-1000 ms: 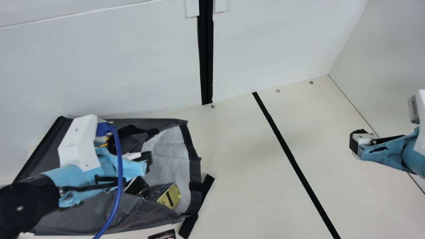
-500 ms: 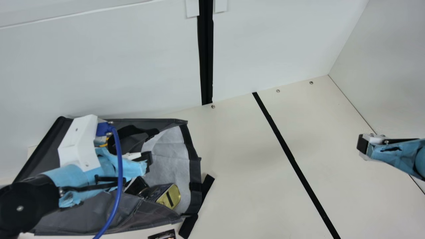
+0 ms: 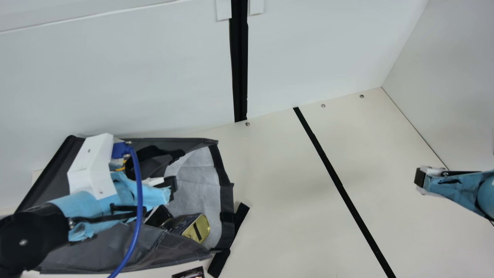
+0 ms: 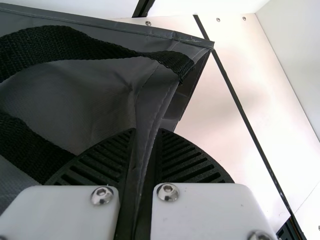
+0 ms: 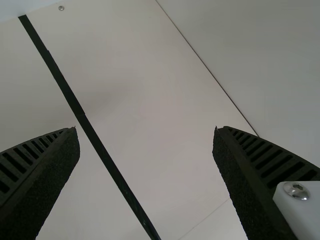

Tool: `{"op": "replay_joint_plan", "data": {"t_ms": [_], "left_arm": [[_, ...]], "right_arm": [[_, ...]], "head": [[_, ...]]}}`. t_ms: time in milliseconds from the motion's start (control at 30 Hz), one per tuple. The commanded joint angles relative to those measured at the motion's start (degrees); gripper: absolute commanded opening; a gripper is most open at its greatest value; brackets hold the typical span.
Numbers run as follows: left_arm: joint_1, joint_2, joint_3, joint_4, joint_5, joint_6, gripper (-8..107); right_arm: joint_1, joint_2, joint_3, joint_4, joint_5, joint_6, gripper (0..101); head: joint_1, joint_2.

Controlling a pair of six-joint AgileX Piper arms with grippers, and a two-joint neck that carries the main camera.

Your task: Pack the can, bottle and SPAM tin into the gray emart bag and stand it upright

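Note:
In the main view my left gripper (image 3: 171, 186) is over the gray emart bag (image 3: 65, 253), which lies on its side with its pale-lined mouth facing right. The left wrist view has my left gripper (image 4: 147, 137) shut on a fold of the bag (image 4: 95, 87). Inside the mouth lies a tin with a yellow end (image 3: 197, 228), and a dark shiny item (image 3: 159, 217), partly hidden, sits beside it. At the main view's right edge is my right gripper (image 3: 420, 178), away from the bag. In the right wrist view my right gripper (image 5: 146, 130) stands open with nothing between its fingers.
A black strap (image 3: 240, 216) sticks out past the bag's mouth. A dark printed item (image 3: 189, 273) lies at the main view's bottom edge. Black tape (image 3: 339, 185) crosses the table (image 3: 281, 216); white walls (image 3: 115, 77) stand behind and at the right.
My right gripper has shifted a little to the right and then slightly lower in the main view. The left arm, the bag and the tin have kept their places.

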Motion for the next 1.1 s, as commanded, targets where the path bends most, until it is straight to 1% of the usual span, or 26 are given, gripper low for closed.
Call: {"op": "replay_joint_plan", "data": {"t_ms": [0, 367, 533, 800, 1067], "left_arm": [[0.0, 0.0, 0.0, 0.0, 0.0, 0.0, -8], [0.0, 0.0, 0.0, 0.0, 0.0, 0.0, -8], [0.0, 0.0, 0.0, 0.0, 0.0, 0.0, -8], [0.0, 0.0, 0.0, 0.0, 0.0, 0.0, -8], [0.0, 0.0, 0.0, 0.0, 0.0, 0.0, -8]], "right_arm": [[0.14, 0.02, 0.08, -0.07, 0.06, 0.05, 95], [1.16, -0.23, 0.36, -0.15, 0.06, 0.02, 95], [1.93, -0.17, -0.2, 0.58, 0.06, -0.74, 95], [4.86, 0.8, -1.88, 4.76, 0.06, -3.84, 95], [6.93, 2.48, -2.5, 10.46, 0.06, -9.01, 95]], "head": [[-1.3, -0.05], [-1.3, -0.05], [-1.3, -0.05], [-1.3, -0.05], [-1.3, -0.05]]}}
